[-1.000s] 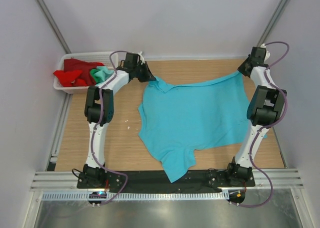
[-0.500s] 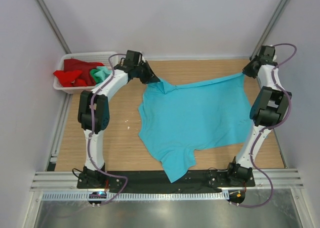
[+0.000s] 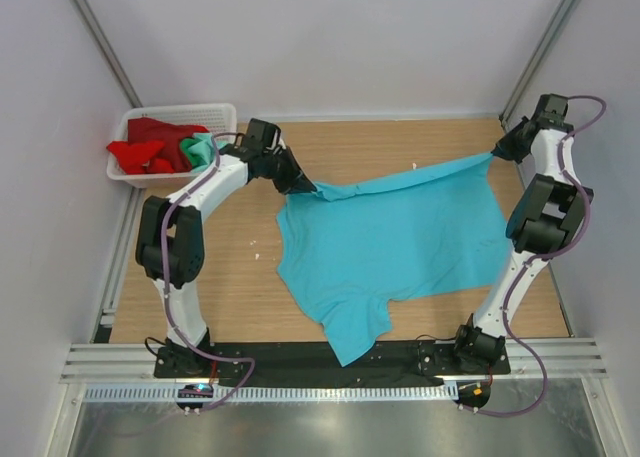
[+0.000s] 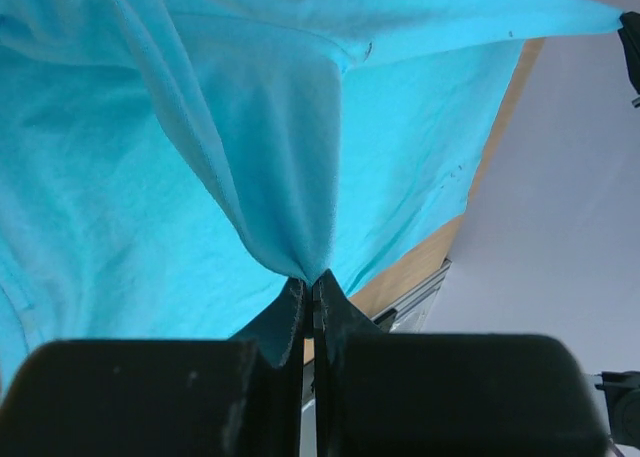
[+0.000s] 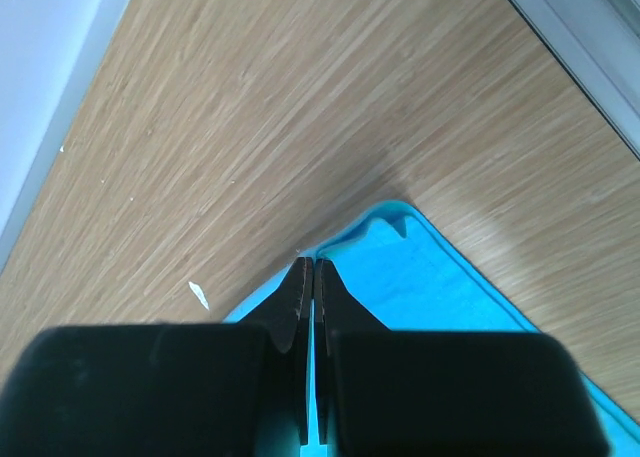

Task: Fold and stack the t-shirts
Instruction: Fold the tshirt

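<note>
A turquoise t-shirt (image 3: 390,242) lies spread over the wooden table, its near end hanging over the front edge. Its far edge is stretched taut between both grippers. My left gripper (image 3: 308,187) is shut on the shirt's far left corner; in the left wrist view (image 4: 312,279) the cloth (image 4: 250,157) bunches into the jaws. My right gripper (image 3: 497,155) is shut on the far right corner, and in the right wrist view (image 5: 313,265) the cloth's hem (image 5: 420,267) runs between the jaws. A red t-shirt (image 3: 145,149) and a mint green t-shirt (image 3: 203,148) lie crumpled in the basket.
A white mesh basket (image 3: 185,111) stands at the table's far left corner. Bare wooden table (image 3: 230,267) shows left of the shirt and along the far edge (image 5: 250,127). White walls close in on three sides.
Both grippers have moved and kept the shirt's far edge taut. The left gripper moved toward me; the right gripper moved further right, toward the wall.
</note>
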